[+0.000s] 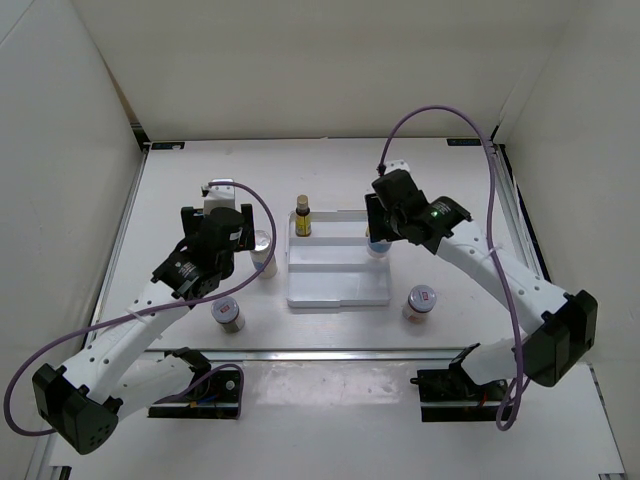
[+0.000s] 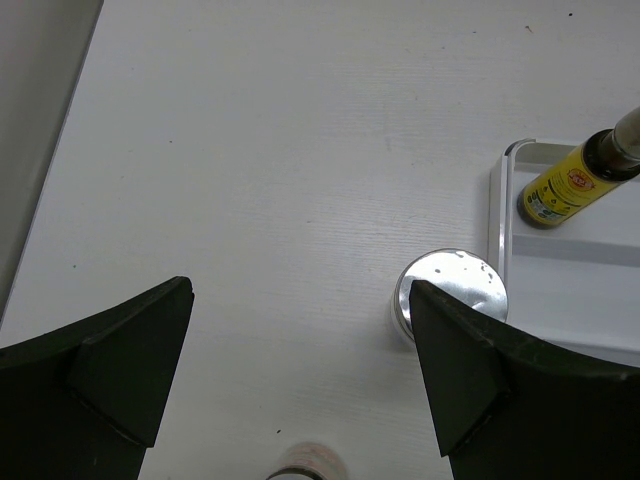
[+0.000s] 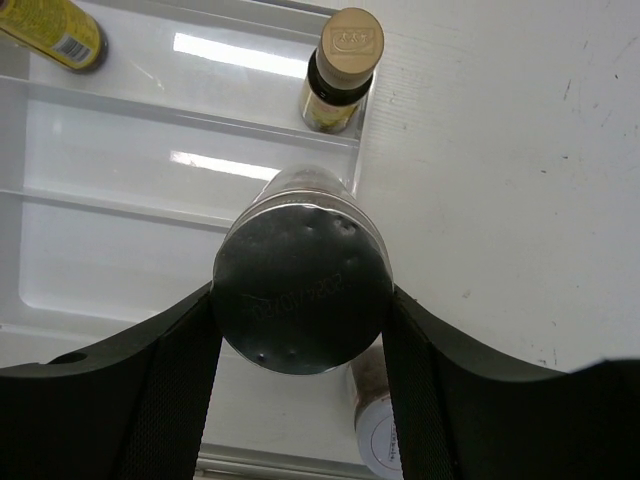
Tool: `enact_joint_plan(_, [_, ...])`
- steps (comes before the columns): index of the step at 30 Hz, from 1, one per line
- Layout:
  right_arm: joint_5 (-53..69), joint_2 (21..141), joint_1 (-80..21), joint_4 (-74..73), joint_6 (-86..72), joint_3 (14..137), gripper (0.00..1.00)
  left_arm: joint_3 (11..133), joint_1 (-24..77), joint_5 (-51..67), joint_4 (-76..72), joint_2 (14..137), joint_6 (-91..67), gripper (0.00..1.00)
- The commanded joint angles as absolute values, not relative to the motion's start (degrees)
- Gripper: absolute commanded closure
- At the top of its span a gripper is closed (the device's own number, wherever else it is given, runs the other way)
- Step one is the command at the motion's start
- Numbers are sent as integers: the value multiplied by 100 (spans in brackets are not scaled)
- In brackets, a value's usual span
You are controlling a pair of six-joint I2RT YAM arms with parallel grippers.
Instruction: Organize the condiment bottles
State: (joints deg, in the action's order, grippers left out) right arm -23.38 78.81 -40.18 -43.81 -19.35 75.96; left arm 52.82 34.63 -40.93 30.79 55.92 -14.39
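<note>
My right gripper (image 3: 300, 335) is shut on a whitish silver-lidded cylinder (image 3: 300, 285) over the right part of the white ridged tray (image 3: 120, 190). It shows at the tray's right side in the top view (image 1: 378, 243). A slim dark bottle with a tan cap (image 3: 343, 62) stands at the tray's back right corner. The other slim bottle (image 1: 303, 216) stands at the back left. My left gripper (image 2: 300, 370) is open and empty, with the second silver-lidded cylinder (image 2: 452, 287) by its right fingertip, just left of the tray. Two red-marked jars (image 1: 228, 313) (image 1: 421, 300) stand on the table either side of the tray's front.
White walls close in the table on the left, back and right. A metal rail (image 1: 330, 352) runs along the front near the arm bases. A purple cable (image 1: 440, 112) loops above the right arm.
</note>
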Motion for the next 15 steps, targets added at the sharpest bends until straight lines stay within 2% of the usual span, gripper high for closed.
enact_joint_plan(1, [-2417,7936,-4025,-3701,-1863,7638,100,5335,3480,-4104,2988,5493,-1433,0])
enact_joint_plan(13, [-2364,8331,-4025,-3595,-2030,7348,100,5335,3480,-4104,2988,5493,-1433,0])
enact_joint_plan(15, [-2364,8384,-4025,-3595,-2083,7348,96,5335,3480,-4104,2988,5493,-1433,0])
